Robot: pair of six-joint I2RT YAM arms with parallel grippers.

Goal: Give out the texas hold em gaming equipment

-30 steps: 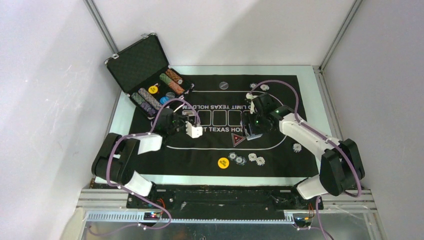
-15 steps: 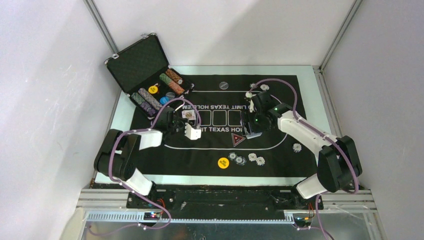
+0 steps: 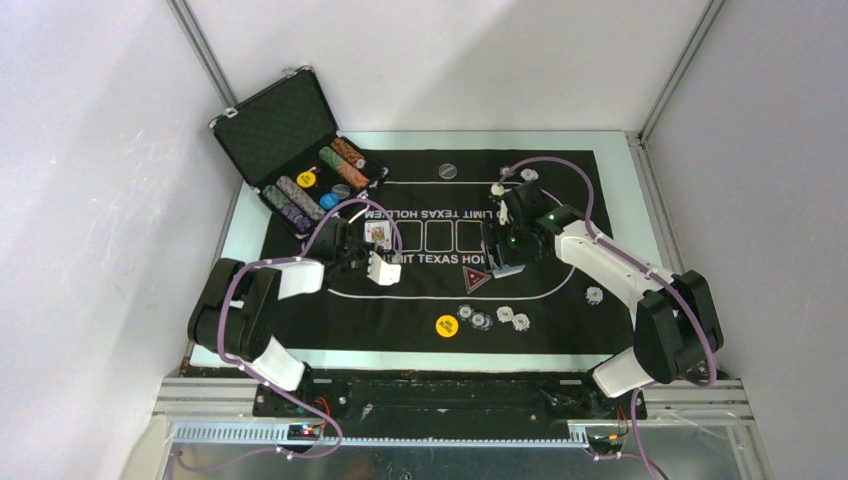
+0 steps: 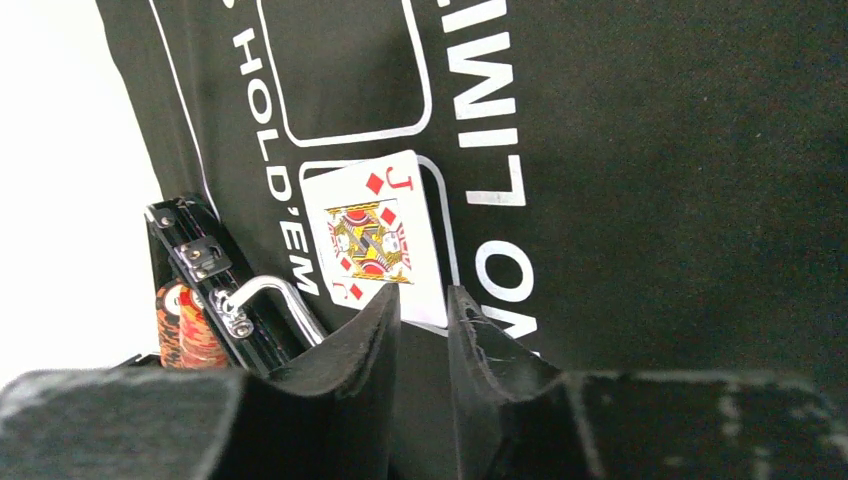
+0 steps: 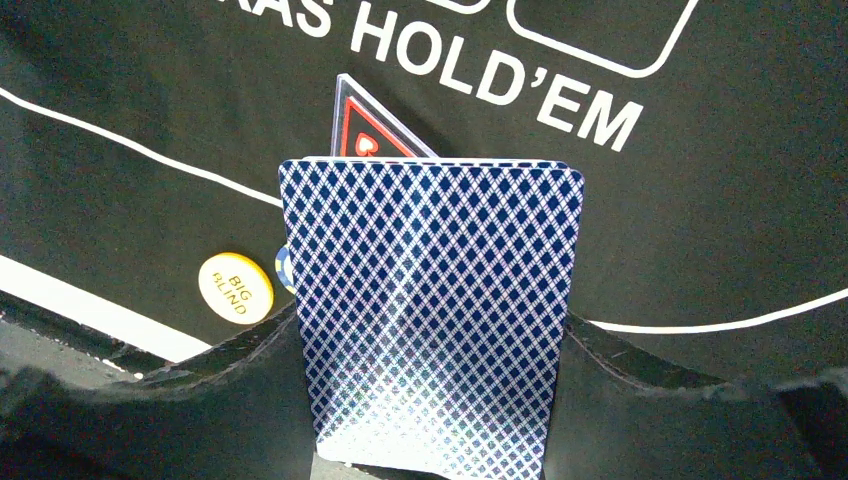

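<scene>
Fingers of left gripper (image 4: 422, 298) slightly parted, empty; jack of diamonds (image 4: 375, 235) face up on mat (image 4: 650, 200) just past them, frame centre. Right gripper (image 5: 430, 345) clamps blue-backed deck (image 5: 430, 290), lower centre. Cards judged light, slick, bendy: pinch opposite edges

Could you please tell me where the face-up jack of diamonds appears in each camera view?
Top external: the jack of diamonds lies left of centre on the black mat, just beyond the left gripper.
Left wrist: the card sits mid-frame, slightly left, just past the slightly parted jaws.
Right wrist: not in it; the blue-backed cards fill the middle.
Shared landmark: the mat's white lettering.
</scene>
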